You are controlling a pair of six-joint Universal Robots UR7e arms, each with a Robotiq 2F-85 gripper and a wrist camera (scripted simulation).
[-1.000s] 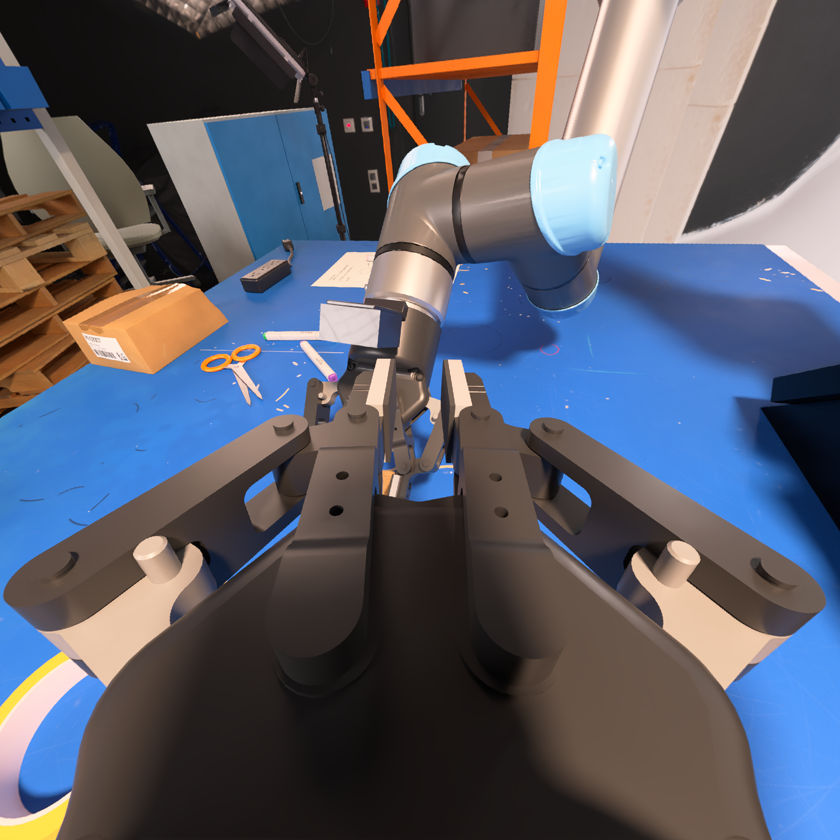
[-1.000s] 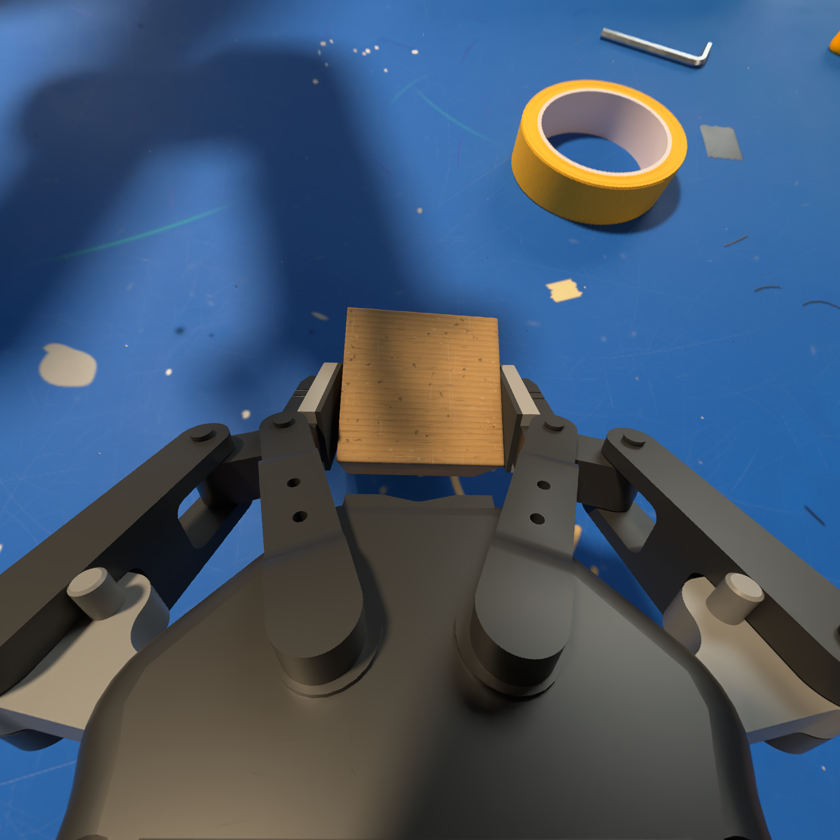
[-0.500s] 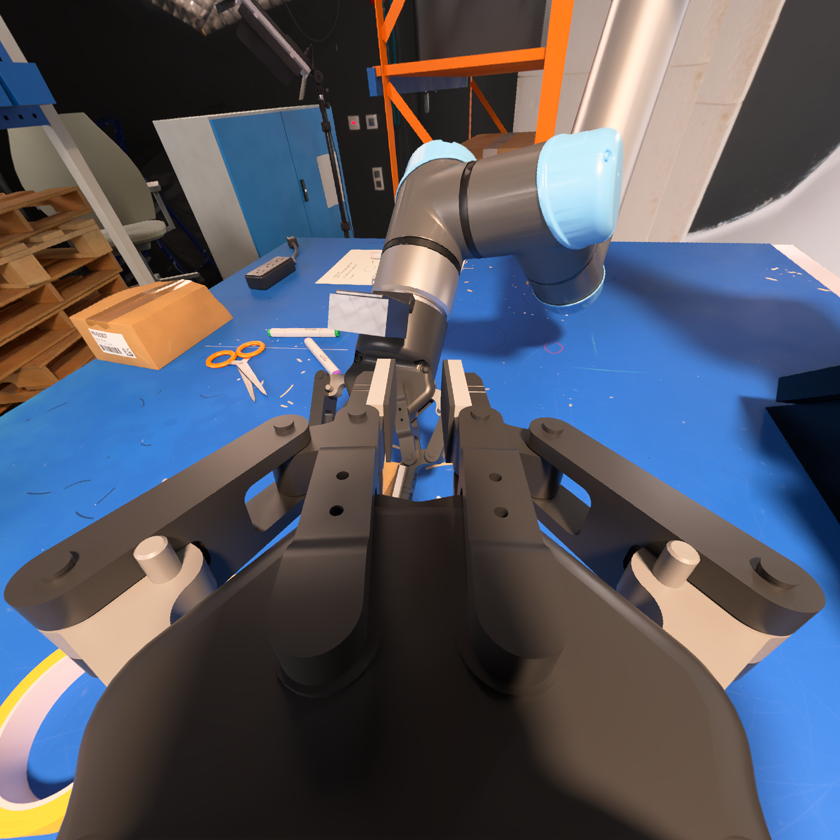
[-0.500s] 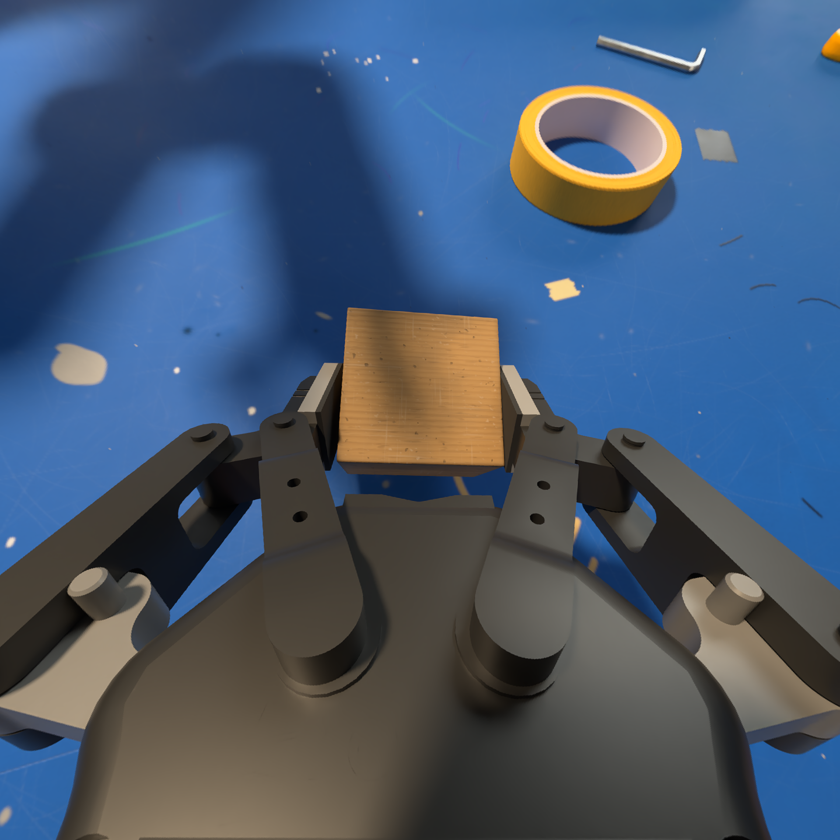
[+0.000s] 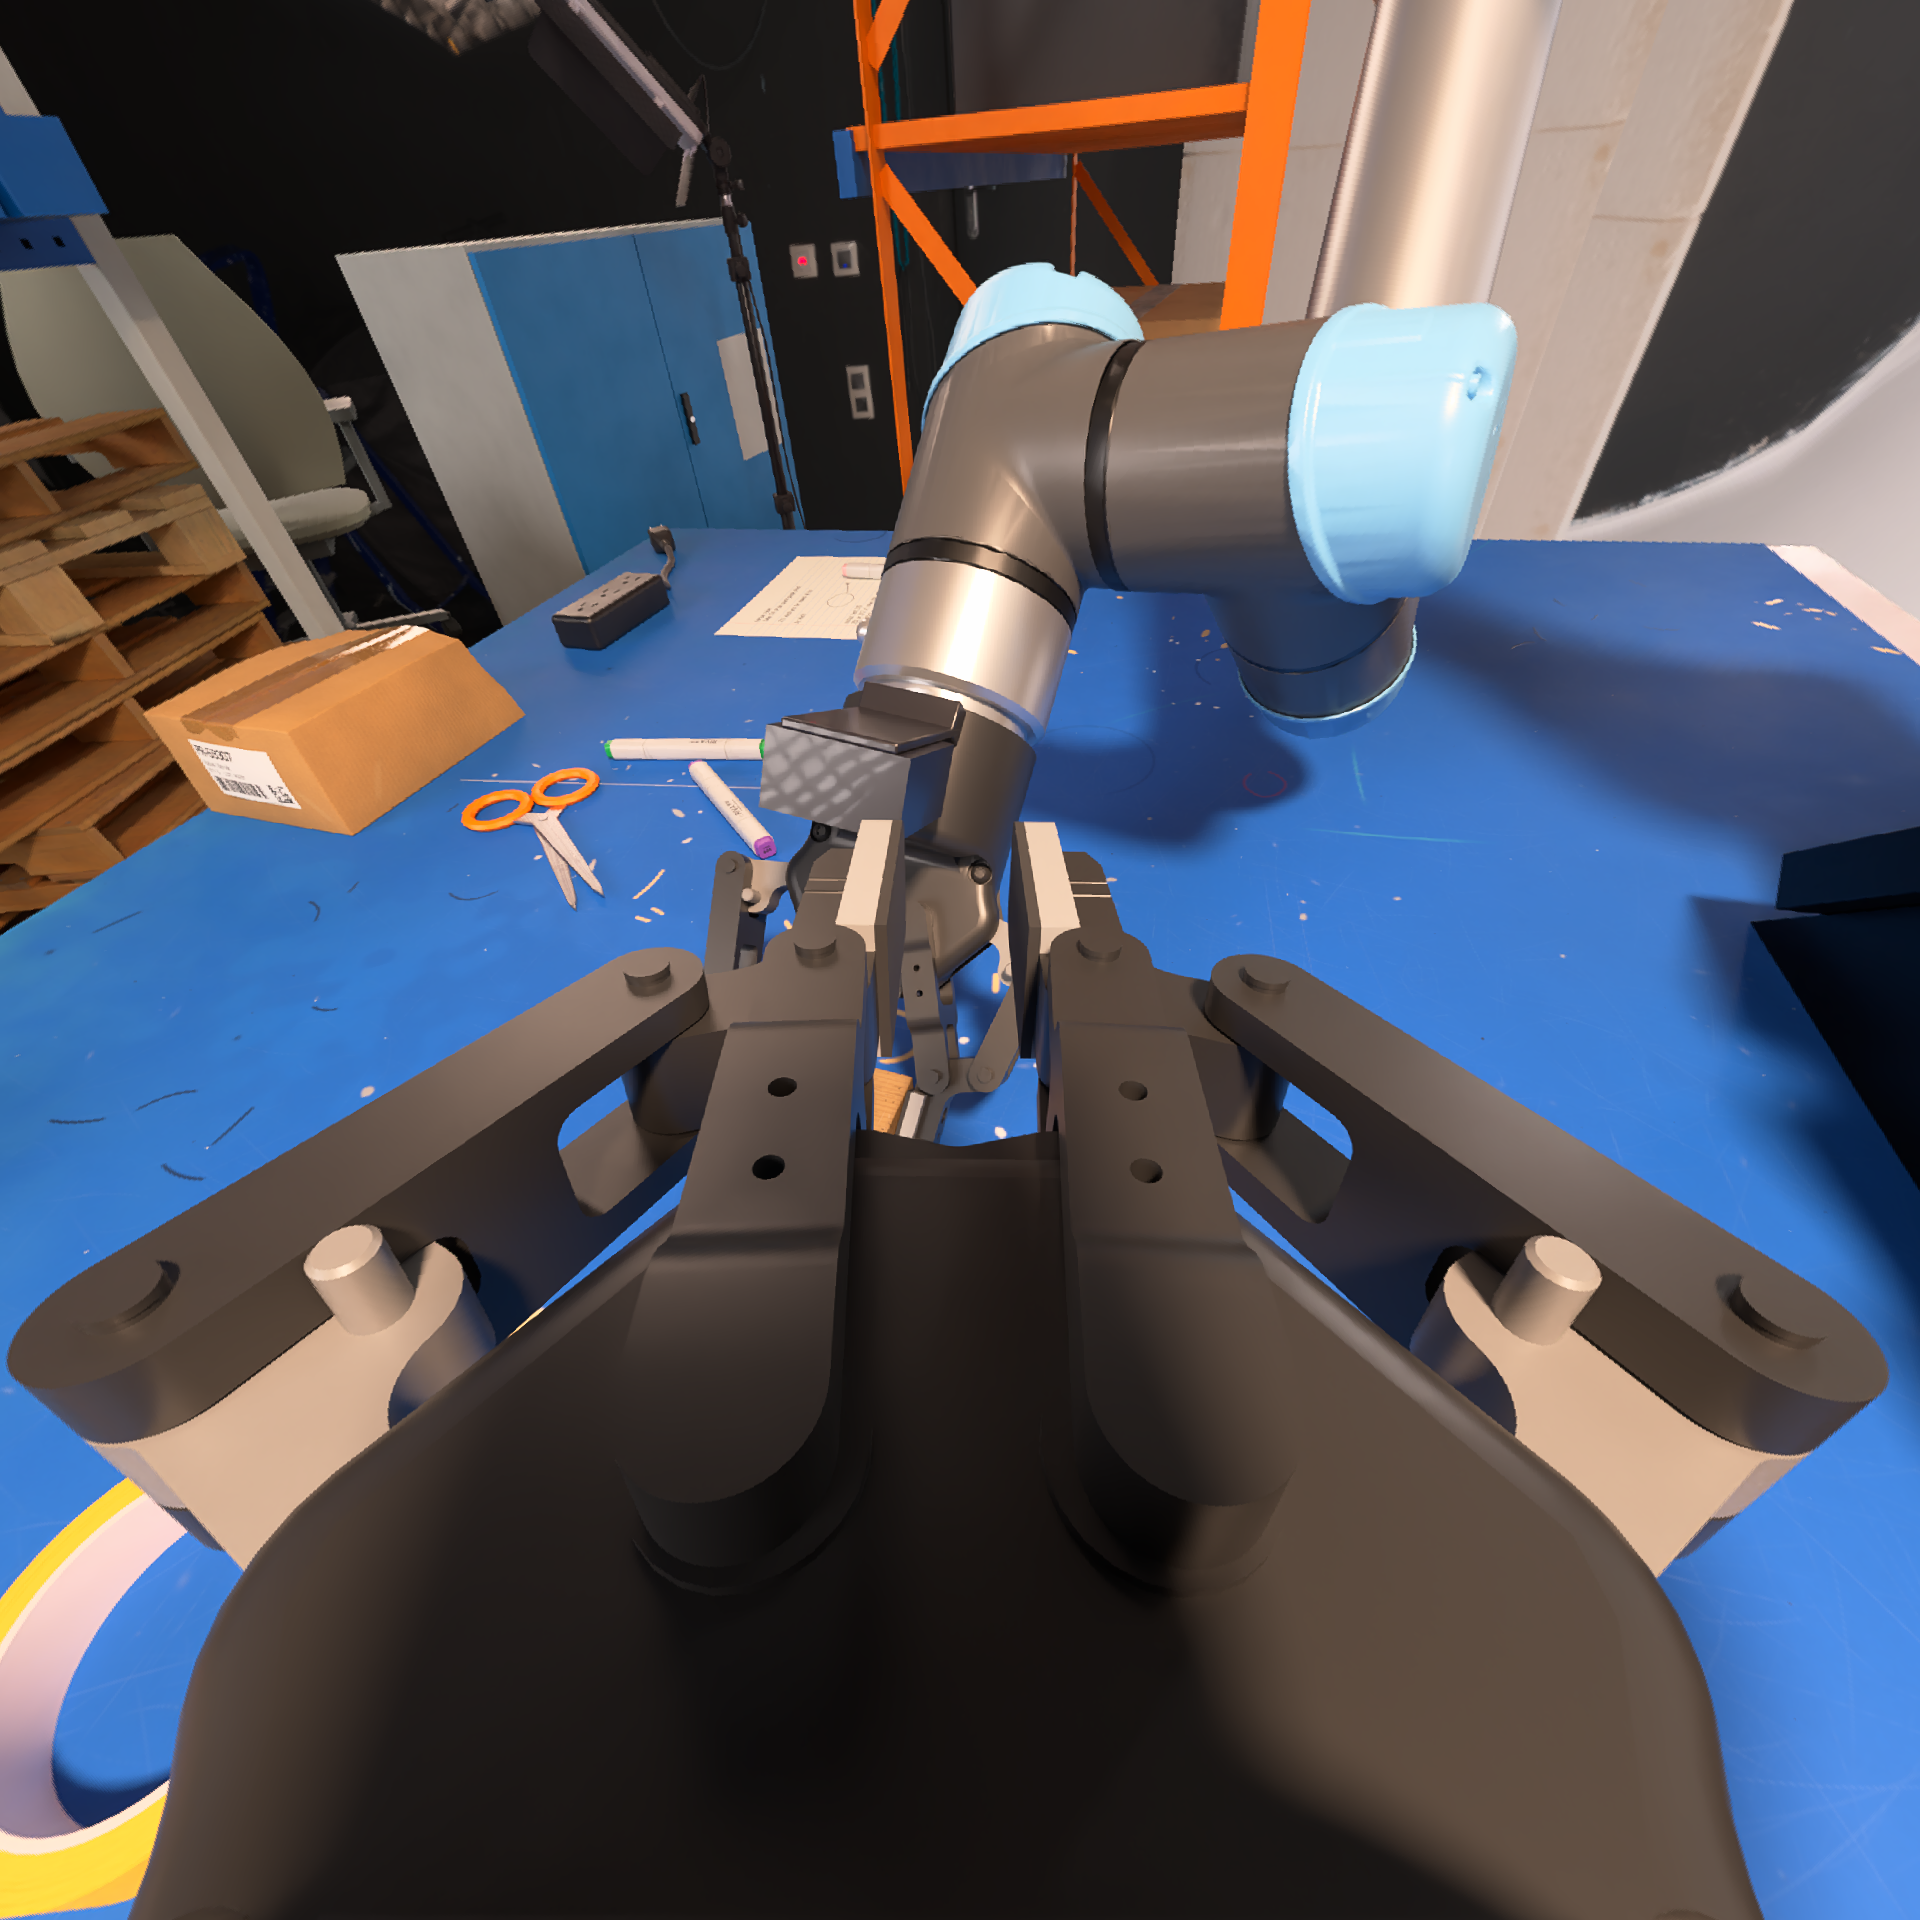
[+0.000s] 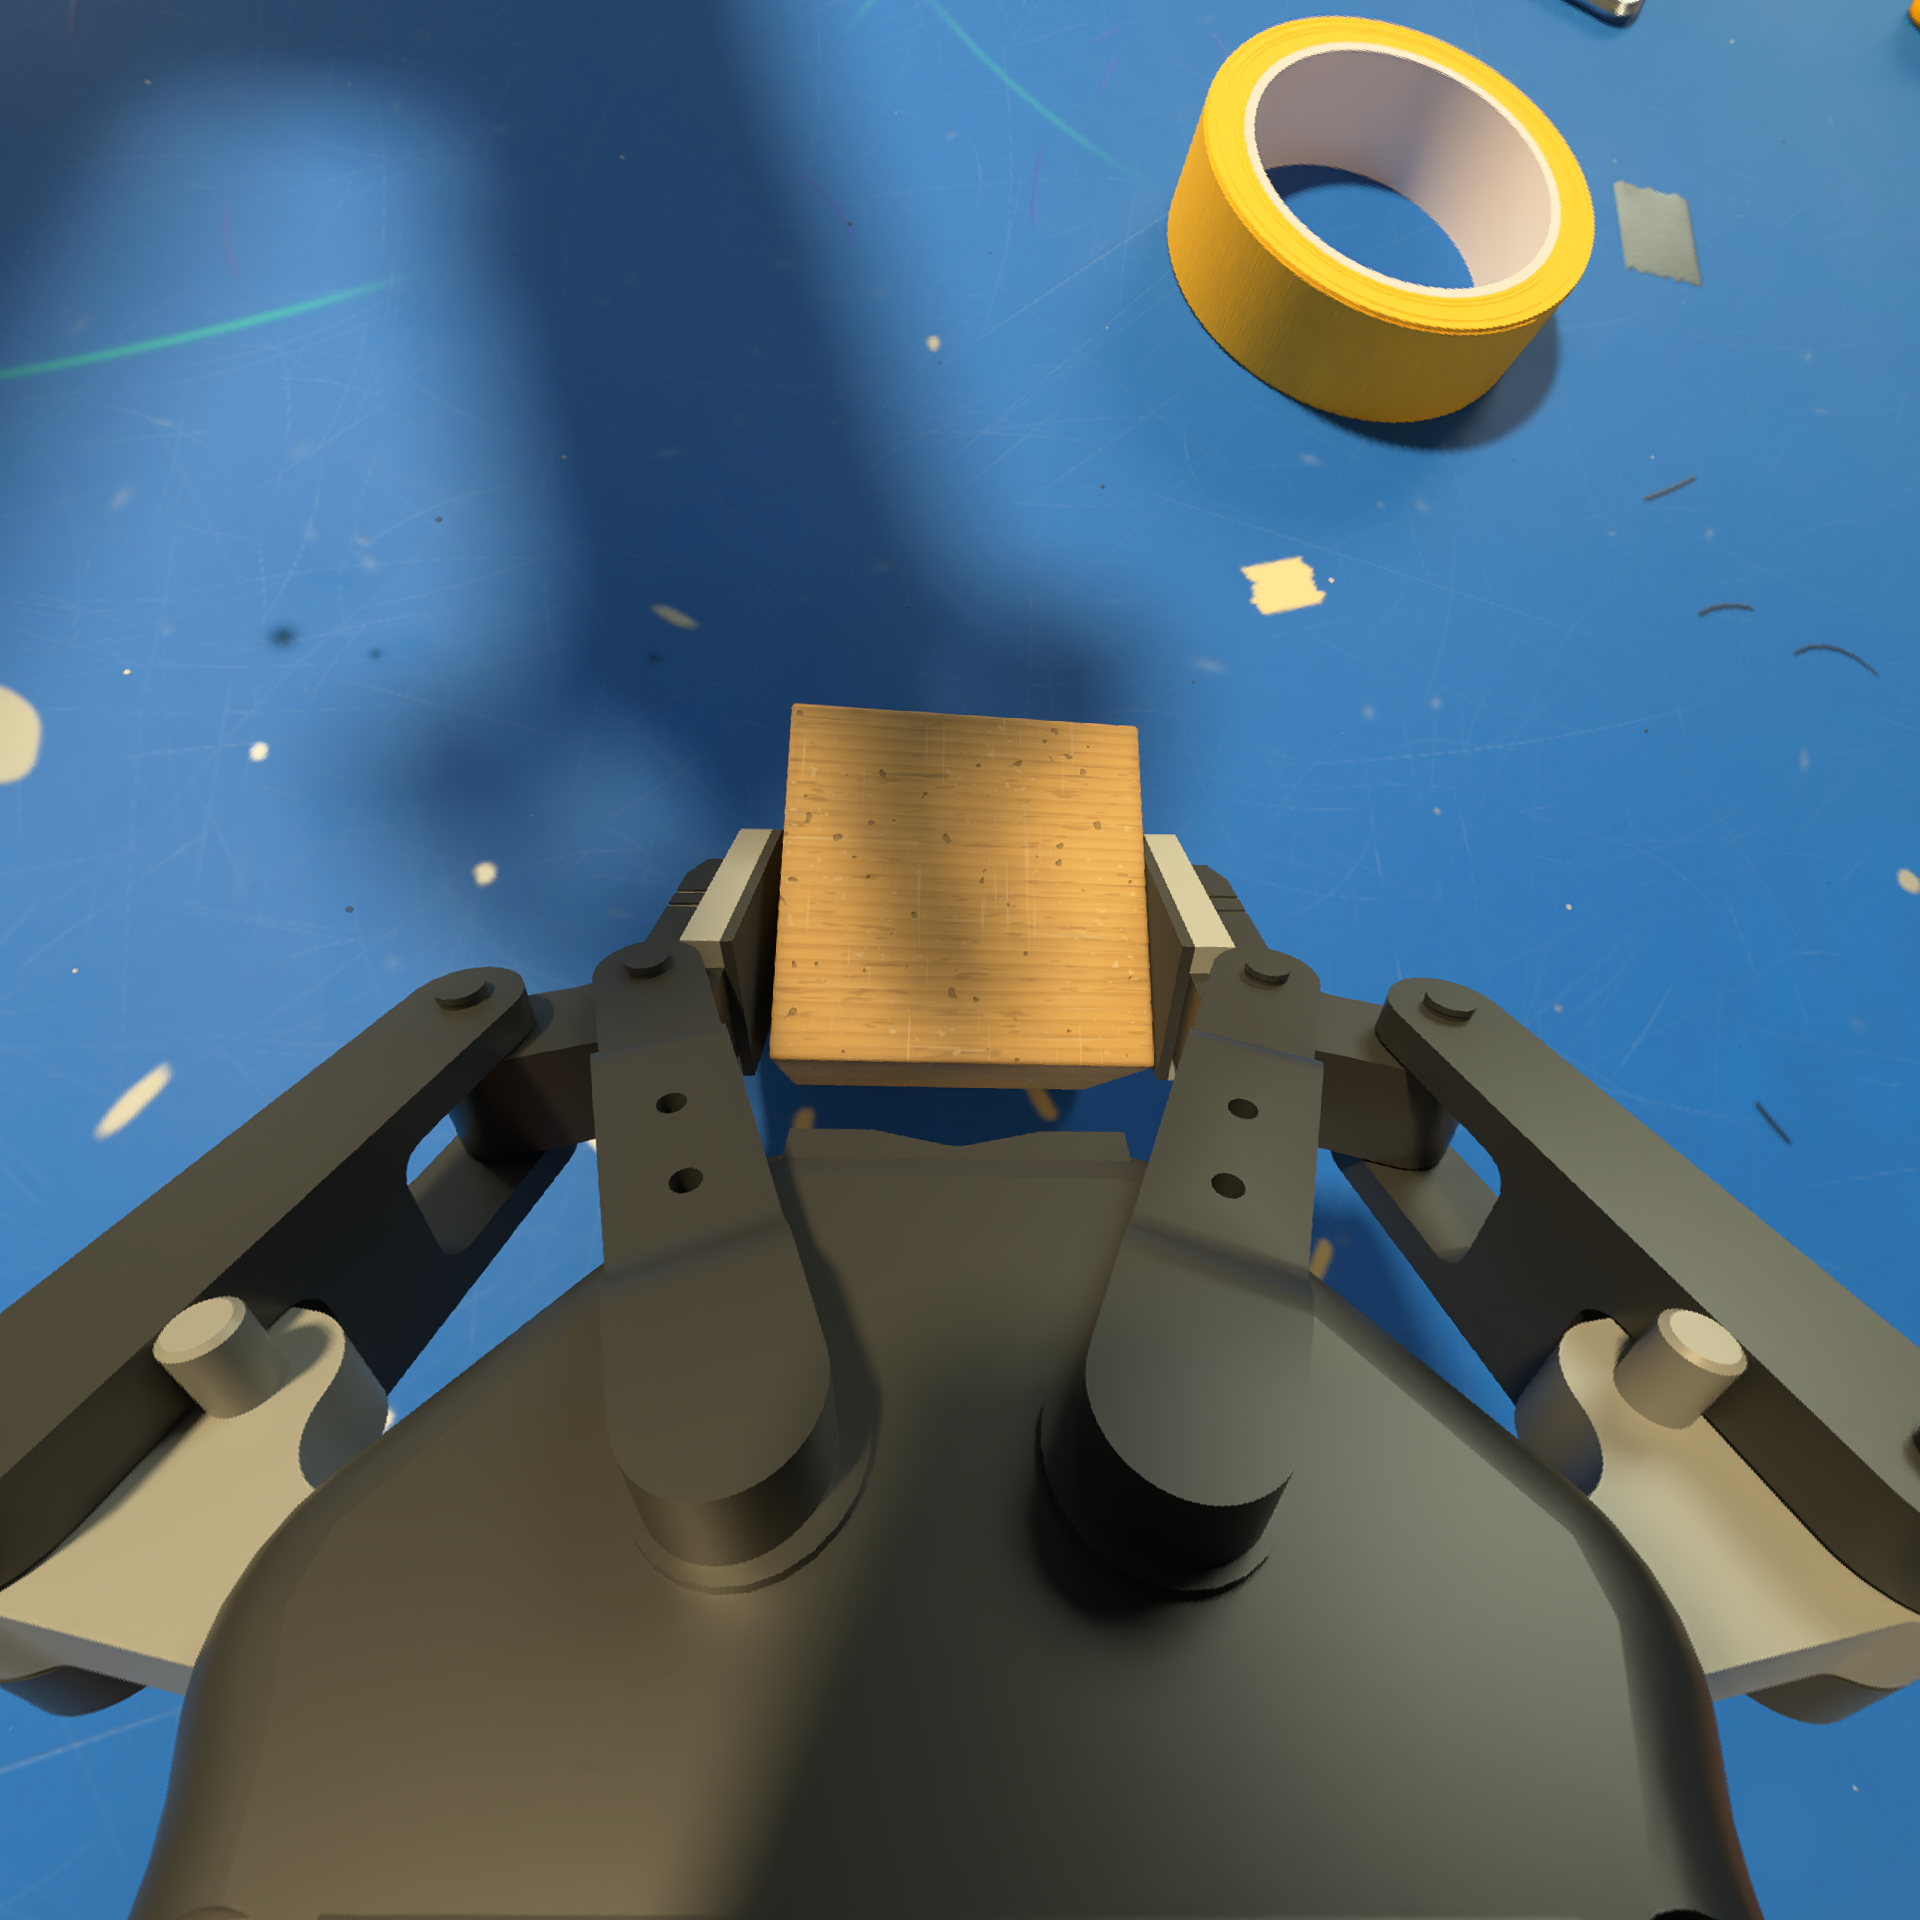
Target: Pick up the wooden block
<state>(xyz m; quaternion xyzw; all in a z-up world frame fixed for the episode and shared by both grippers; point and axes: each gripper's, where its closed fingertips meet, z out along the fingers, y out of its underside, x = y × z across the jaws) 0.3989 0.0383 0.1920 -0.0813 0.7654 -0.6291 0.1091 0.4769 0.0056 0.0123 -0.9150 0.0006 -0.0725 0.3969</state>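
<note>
**Wooden block clamped in the right gripper**

Wooden block [image 6: 961, 899] sits between the two pads of the right gripper [image 6: 961, 935], squeezed on both side faces and held clear of the blue table [image 6: 520, 468]. A yellow tape roll [image 6: 1371, 239] lies beyond the block to its right, well apart. Beside the block, the left gripper [image 5: 951, 883] holds nothing, a narrow gap showing between its jaws. Orange scissors [image 5: 535, 816] and a cardboard box [image 5: 332, 722] lie farther off.
</note>
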